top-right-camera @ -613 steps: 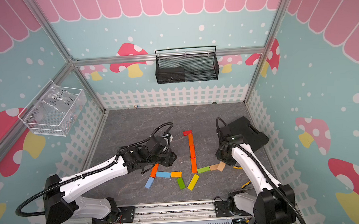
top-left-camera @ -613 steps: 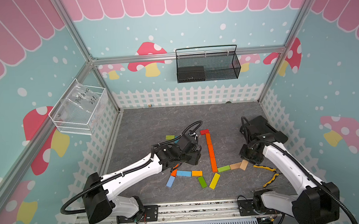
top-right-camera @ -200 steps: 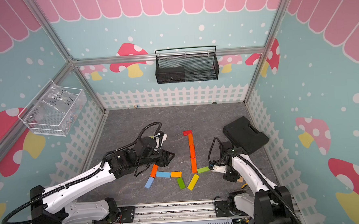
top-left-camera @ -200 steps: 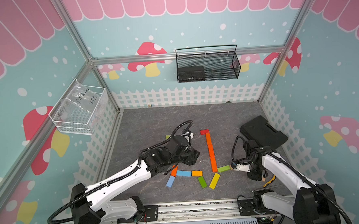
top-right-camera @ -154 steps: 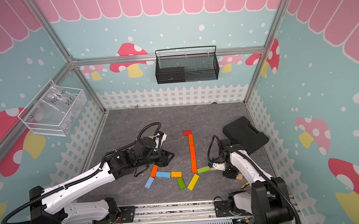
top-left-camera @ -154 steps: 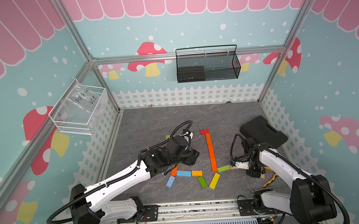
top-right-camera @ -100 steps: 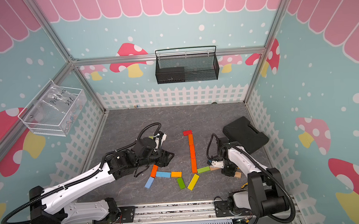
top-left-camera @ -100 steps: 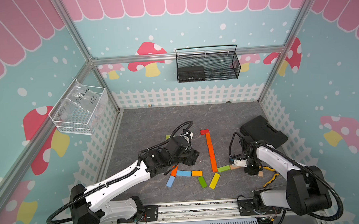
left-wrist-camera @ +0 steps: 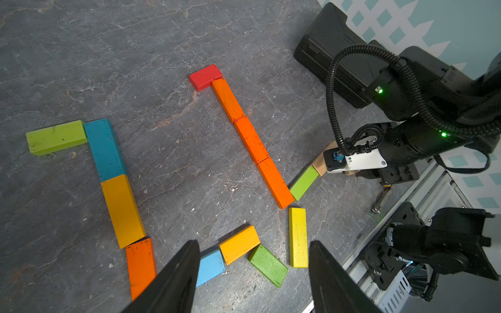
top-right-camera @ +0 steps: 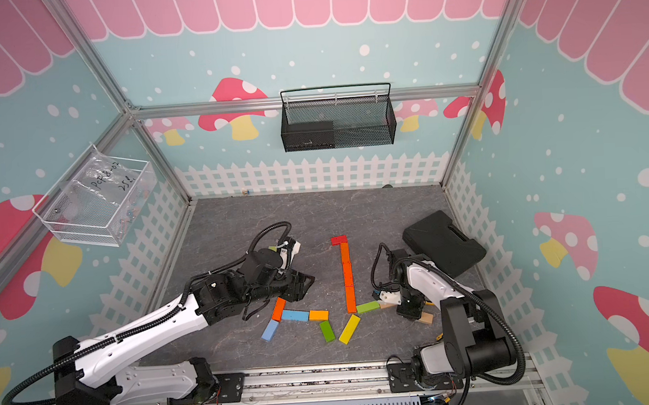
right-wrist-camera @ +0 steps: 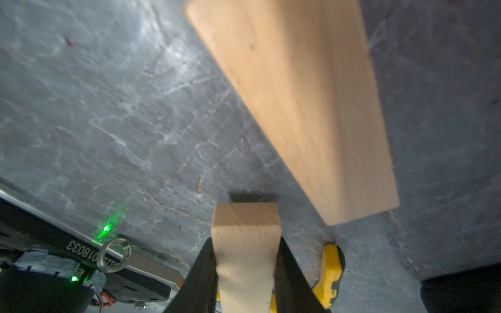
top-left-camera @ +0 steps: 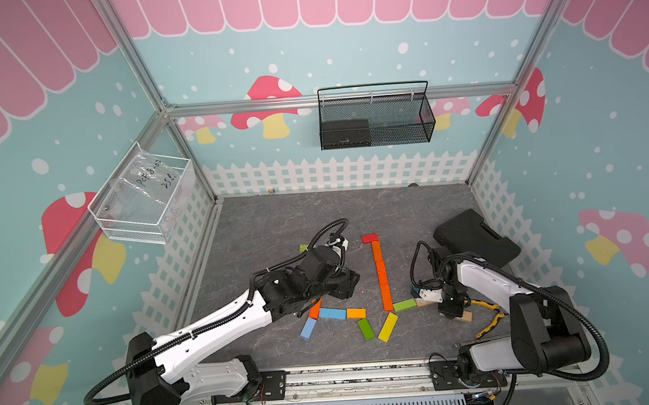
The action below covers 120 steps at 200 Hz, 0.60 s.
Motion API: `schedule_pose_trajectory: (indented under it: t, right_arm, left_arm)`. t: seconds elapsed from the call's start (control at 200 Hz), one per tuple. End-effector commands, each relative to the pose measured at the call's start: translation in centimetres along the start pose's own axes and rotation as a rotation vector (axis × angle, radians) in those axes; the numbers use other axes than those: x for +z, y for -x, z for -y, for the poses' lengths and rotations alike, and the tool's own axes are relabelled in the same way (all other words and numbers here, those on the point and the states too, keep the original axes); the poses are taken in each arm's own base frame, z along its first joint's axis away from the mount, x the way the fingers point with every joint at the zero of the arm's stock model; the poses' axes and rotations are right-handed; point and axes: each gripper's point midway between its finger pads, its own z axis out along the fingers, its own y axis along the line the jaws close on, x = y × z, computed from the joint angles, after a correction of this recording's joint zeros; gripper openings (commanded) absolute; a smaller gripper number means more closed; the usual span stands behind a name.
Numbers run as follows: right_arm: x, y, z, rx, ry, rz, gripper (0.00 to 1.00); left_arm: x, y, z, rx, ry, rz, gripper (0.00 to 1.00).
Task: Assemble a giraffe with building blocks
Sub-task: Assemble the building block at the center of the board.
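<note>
Flat building blocks lie on the grey floor. A red block (top-left-camera: 370, 238) caps an orange column (top-left-camera: 381, 276), which meets a light green block (top-left-camera: 404, 304) and a tan block (top-left-camera: 423, 302). Yellow (top-left-camera: 388, 326), dark green (top-left-camera: 365, 328), amber (top-left-camera: 356, 313) and blue (top-left-camera: 332, 313) blocks lie in front. My right gripper (top-left-camera: 452, 311) points down beside the tan block (right-wrist-camera: 298, 108), shut on a second tan block (right-wrist-camera: 245, 244). My left gripper (left-wrist-camera: 253, 244) hovers open over the front blocks with nothing between its fingers (left-wrist-camera: 184, 271). The left arm hides a lime, blue, amber chain (left-wrist-camera: 104, 149) from both top views.
A black case (top-left-camera: 475, 237) lies at the right, behind the right arm. Yellow-handled pliers (top-left-camera: 489, 318) lie at the front right, close to the right gripper. A wire basket (top-left-camera: 376, 120) hangs on the back wall and a clear bin (top-left-camera: 143, 199) on the left wall.
The right arm has folded its elbow in toward the front while its gripper came down low by the tan block, still holding its own. The left arm has hardly moved.
</note>
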Motion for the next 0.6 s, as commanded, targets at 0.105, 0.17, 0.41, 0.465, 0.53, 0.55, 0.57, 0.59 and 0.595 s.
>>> schedule_pose_trajectory:
  t: [0.105, 0.17, 0.41, 0.465, 0.53, 0.55, 0.57, 0.59, 0.595]
  right_arm:
    - [-0.5, 1.0, 0.0, 0.059, 0.043, 0.006, 0.17]
    - [-0.4, 0.9, -0.2, 0.065, 0.046, -0.003, 0.18]
    - [0.1, 0.3, -1.1, 0.079, 0.061, -0.021, 0.23]
    - [0.0, 0.2, -1.2, 0.084, 0.059, -0.021, 0.26]
    - [0.0, 0.1, -1.4, 0.091, 0.063, -0.022, 0.29]
    - [0.0, 0.1, -1.4, 0.093, 0.061, -0.023, 0.3]
    - [0.1, 0.0, -1.5, 0.094, 0.062, -0.024, 0.31]
    - [0.1, 0.0, -1.5, 0.096, 0.062, -0.024, 0.32]
    - [0.1, 0.0, -1.5, 0.096, 0.062, -0.024, 0.32]
  left_arm:
    - [-0.3, 0.1, -0.2, 0.009, 0.012, 0.018, 0.67]
    - [-0.3, 0.2, -0.3, 0.01, 0.014, 0.019, 0.67]
    - [-0.2, 0.1, -0.3, 0.01, 0.016, 0.017, 0.67]
    - [-0.2, 0.1, -0.3, 0.01, 0.016, 0.016, 0.67]
    - [-0.2, 0.1, -0.4, 0.008, 0.017, 0.015, 0.67]
    - [-0.2, 0.1, -0.3, 0.009, 0.017, 0.015, 0.67]
    - [-0.2, 0.2, -0.3, 0.009, 0.017, 0.015, 0.67]
    - [-0.2, 0.1, -0.4, 0.009, 0.018, 0.015, 0.67]
    - [-0.2, 0.1, -0.4, 0.009, 0.018, 0.015, 0.67]
